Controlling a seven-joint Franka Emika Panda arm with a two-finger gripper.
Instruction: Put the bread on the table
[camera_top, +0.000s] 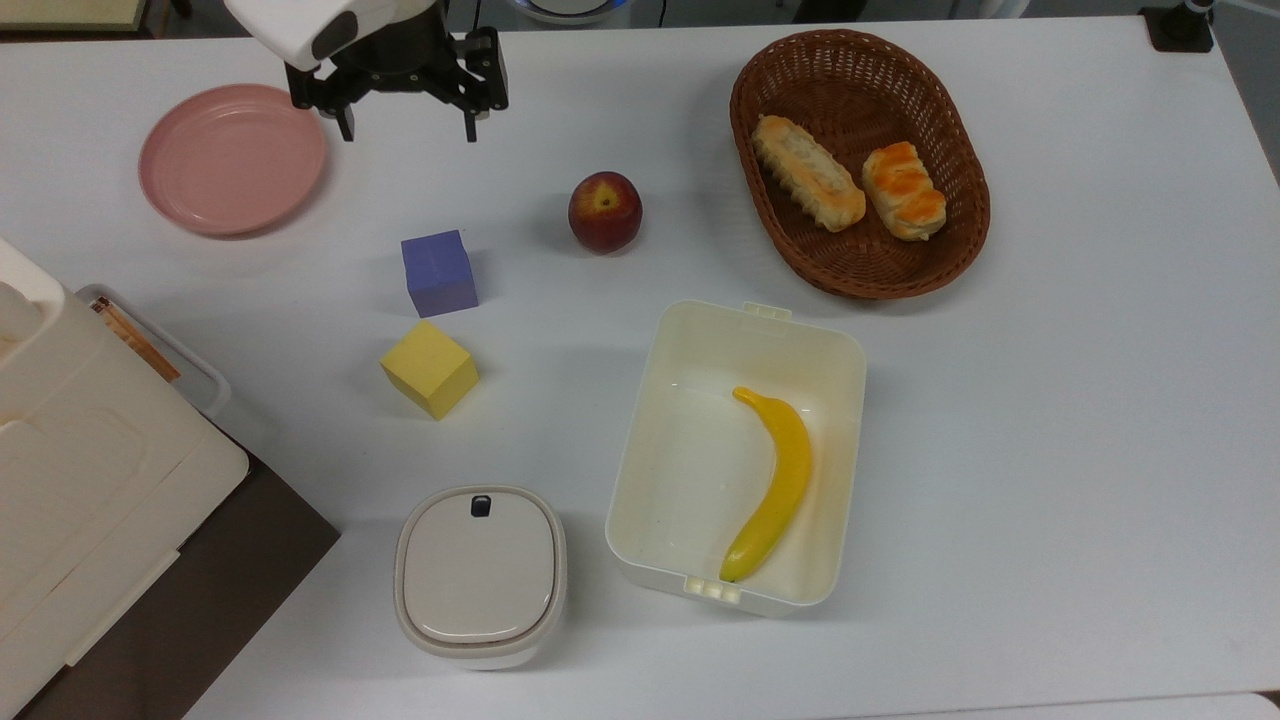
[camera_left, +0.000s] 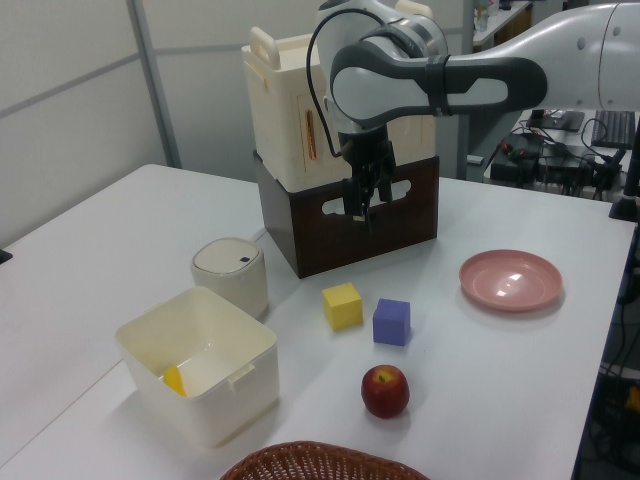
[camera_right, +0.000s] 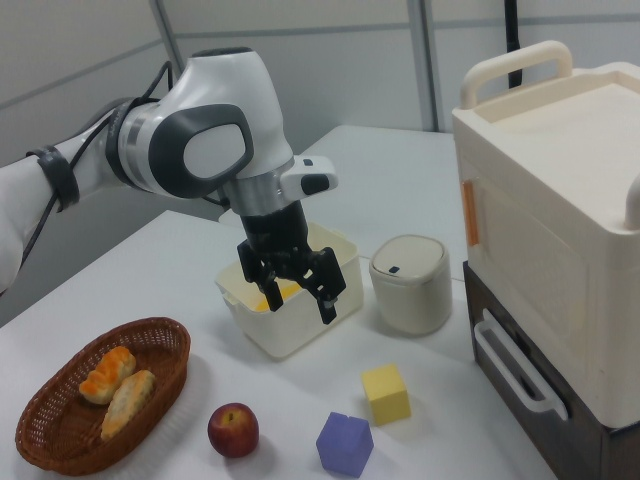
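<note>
Stubby bread (camera_top: 905, 190), orange-glazed ridged top, lies in the basket (camera_top: 850, 60).

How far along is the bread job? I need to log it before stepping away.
Nothing looks done: the bread lies in the basket beside a longer roll. The gripper hangs open and empty near the pink plate. Reaching, grasping and setting the bread on the table remain.

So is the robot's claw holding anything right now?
No, nothing is held. The gripper is open and empty above the table, and the bread lies in the basket.
</note>
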